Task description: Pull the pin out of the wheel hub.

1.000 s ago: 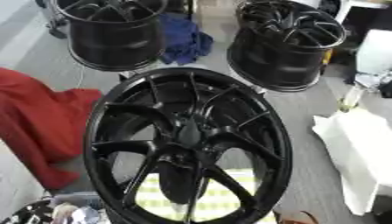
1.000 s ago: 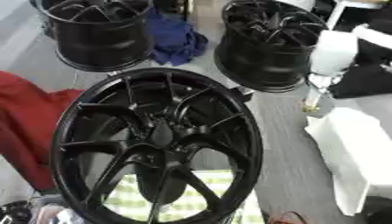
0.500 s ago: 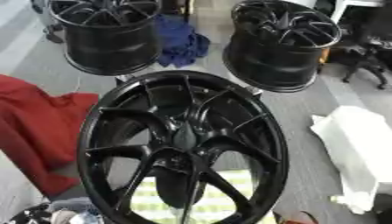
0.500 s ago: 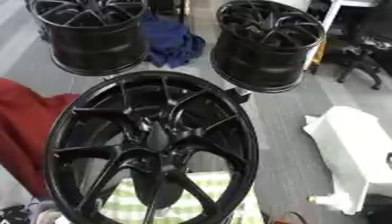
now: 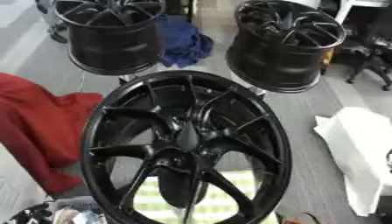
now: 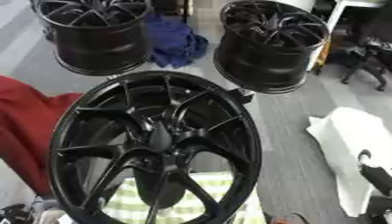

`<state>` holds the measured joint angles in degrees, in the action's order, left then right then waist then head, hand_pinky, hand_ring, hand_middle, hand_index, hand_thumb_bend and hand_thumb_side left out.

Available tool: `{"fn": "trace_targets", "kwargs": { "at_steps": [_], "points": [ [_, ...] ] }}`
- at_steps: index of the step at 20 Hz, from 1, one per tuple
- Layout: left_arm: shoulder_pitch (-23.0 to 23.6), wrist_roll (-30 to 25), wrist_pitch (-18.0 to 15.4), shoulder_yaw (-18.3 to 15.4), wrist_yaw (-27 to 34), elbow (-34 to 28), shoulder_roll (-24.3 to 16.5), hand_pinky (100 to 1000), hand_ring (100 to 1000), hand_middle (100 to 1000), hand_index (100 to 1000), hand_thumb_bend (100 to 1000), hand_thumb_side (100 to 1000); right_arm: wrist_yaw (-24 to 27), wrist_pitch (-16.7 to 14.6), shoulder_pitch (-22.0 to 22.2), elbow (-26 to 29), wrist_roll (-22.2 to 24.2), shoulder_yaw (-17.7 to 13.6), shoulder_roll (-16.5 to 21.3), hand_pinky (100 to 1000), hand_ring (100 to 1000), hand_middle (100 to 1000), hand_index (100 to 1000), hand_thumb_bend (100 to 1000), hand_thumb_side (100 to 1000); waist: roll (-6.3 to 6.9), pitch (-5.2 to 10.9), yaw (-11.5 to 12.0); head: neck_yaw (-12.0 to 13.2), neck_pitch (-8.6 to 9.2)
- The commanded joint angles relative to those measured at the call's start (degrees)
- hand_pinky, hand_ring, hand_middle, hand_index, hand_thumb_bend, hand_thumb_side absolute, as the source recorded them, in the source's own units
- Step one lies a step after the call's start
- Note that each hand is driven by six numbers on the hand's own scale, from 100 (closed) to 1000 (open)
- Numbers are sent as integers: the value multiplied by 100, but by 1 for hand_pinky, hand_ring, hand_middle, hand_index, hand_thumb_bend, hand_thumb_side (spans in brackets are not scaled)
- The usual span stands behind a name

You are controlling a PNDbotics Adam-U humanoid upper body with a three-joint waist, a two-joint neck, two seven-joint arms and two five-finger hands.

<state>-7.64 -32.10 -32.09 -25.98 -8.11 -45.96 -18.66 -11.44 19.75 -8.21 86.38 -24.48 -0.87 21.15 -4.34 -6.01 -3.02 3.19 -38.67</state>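
**Right hand further out of view; wheel untouched**

Right hand (image 6: 373,175) has dropped to the lower right edge and shows less than half a second ago, though the whole view has shifted too. It is a dark shape over the white cloth (image 5: 360,144); spread or closed, cannot tell. It holds nothing visible and is well apart from the big black wheel (image 5: 257,131). The hub (image 5: 187,139) sits mid-view; no pin can be made out. A red cloth (image 5: 38,122) lies left.
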Motion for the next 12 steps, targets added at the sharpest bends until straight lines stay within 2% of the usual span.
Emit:
{"fn": "trace_targets", "kwargs": {
  "at_steps": [1, 6, 12],
  "points": [
    [-59, -1987, -1988, 17, -8, -84, -88, 647, 671, 679, 847, 100, 702, -75, -307, -123, 227, -109, 274, -183, 720, 722, 775, 876, 223, 391, 42, 25, 15, 4, 36],
    [-86, -1987, -1988, 36, -4, -80, -66, 647, 671, 679, 847, 100, 704, 19, -819, -232, 83, -405, 797, -637, 694, 685, 745, 869, 189, 392, 74, 6, 27, -40, 41],
    [-104, -1987, -1988, 51, 17, -54, -57, 647, 671, 679, 846, 100, 706, 326, -1550, -276, -472, -1067, 1072, -995, 670, 642, 710, 850, 189, 381, 115, -26, 28, -82, 57]
  ]
}}
